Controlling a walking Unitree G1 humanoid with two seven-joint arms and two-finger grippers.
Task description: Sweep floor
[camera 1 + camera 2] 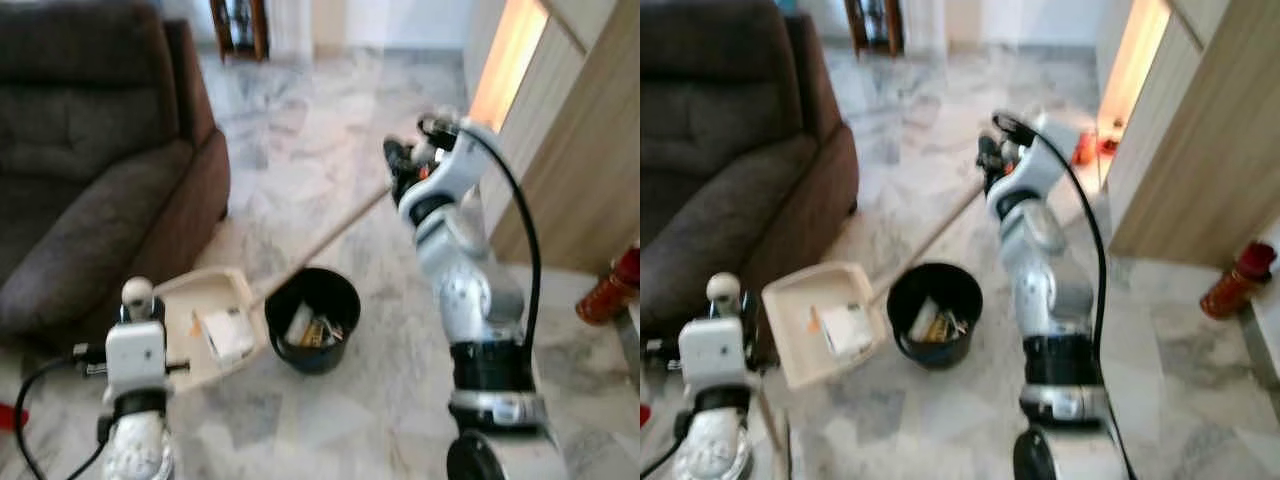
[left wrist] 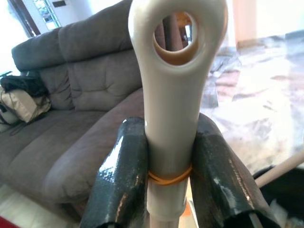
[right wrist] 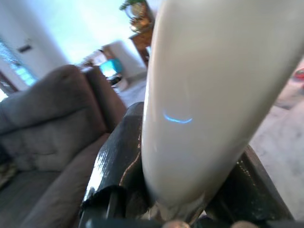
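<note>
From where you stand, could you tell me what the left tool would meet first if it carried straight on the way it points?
Probably the dark grey fabric sofa: the left tool, shut on the cream plastic broom handle, faces it, though depth is unclear.

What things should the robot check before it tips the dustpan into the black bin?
1. Left gripper jaws clamped on the broom handle: ok.
2. Right gripper jaws clamped on the dustpan handle: ok.
3. Rubbish lying in the dustpan: ok, paper bits rest in it.
4. Dustpan lip over the black bin: not ok, the pan sits beside the bin.
5. Room in the bin: ok, scraps only at the bottom.
6. Broom head out of the way: cannot tell, it is out of view.
</note>
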